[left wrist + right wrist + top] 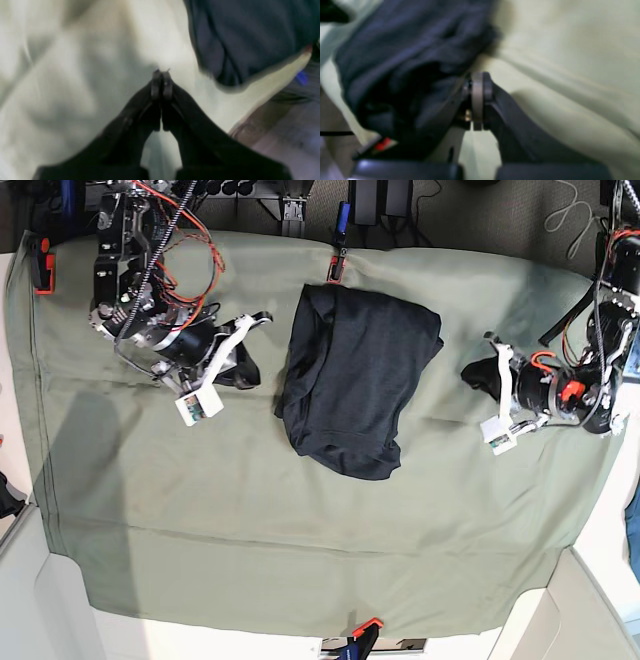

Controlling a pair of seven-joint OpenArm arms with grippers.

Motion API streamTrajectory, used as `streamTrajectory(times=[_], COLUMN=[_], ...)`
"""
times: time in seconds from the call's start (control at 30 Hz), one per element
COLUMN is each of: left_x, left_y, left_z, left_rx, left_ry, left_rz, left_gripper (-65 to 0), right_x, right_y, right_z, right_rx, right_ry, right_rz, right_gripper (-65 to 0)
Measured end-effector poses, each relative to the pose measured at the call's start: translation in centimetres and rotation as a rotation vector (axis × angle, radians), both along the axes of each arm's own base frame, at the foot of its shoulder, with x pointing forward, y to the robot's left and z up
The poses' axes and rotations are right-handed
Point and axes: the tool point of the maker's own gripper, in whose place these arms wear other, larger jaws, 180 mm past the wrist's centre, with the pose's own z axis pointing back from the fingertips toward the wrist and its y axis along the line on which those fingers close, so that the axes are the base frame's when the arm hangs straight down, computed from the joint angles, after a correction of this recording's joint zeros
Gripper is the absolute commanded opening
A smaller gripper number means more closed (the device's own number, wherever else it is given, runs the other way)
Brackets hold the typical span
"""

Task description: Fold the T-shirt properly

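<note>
left wrist view: the left gripper [162, 83] fills the lower middle, its two dark fingers pressed tip to tip with nothing between them. it hangs over the pale green cloth sheet [75, 87]. the t-shirt [250, 37], dark navy and blurred, lies up and to the right of the fingertips, apart from them.

right wrist view: the right gripper [477, 100] has its fingers closed together, pads meeting, holding nothing that can be seen. the t-shirt [402, 70] is bunched in soft folds just left of the fingers, its edge very near them (the blur hides whether cloth and finger touch). the cloth sheet [570, 75] spreads to the right of the shirt.

base view, from above: the t-shirt [355, 380] lies folded into a compact, roughly oblong bundle on the cloth sheet [300, 530], toward the sheet's far edge and near its middle. the right gripper [248, 365] sits to the left of the shirt, near but apart. the left gripper [480, 378] sits to the right of the shirt, also apart from it. both arms are moving well above the sheet.
</note>
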Motion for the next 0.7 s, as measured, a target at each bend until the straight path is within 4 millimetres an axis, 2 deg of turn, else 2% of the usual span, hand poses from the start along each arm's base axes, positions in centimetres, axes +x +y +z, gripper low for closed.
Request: streamTrajectory(times=[0.1,0.37,0.53,0.7], left_x=[-2.7,-11.2,-18.6,-25.6], left_y=[0.8,2.5,2.9,0.8], left_z=[0.5,1.5,-0.4,-2.3], left_rx=[0.005,-0.003,-0.002,-0.054], left_ry=[0.005,0.094,0.26,0.415], left_rz=[0.007,0.076,0.133,0.203], left_gripper=[-65.0,-65.0,-65.0,-65.0], right_x=[-2.4,-11.7,-18.7,-24.9], right_y=[-3.0,-7.5,-8.8,-8.9], right_z=[-0.8,-0.4,-2.2,-3.9], right_rx=[-0.015,-0.061,-0.102,-0.102], right_ry=[0.039,0.145,0.335,0.513], right_rz=[-0.056,-0.088,-0.067,-0.068], right_gripper=[-65.0,-65.0,-65.0,-65.0])
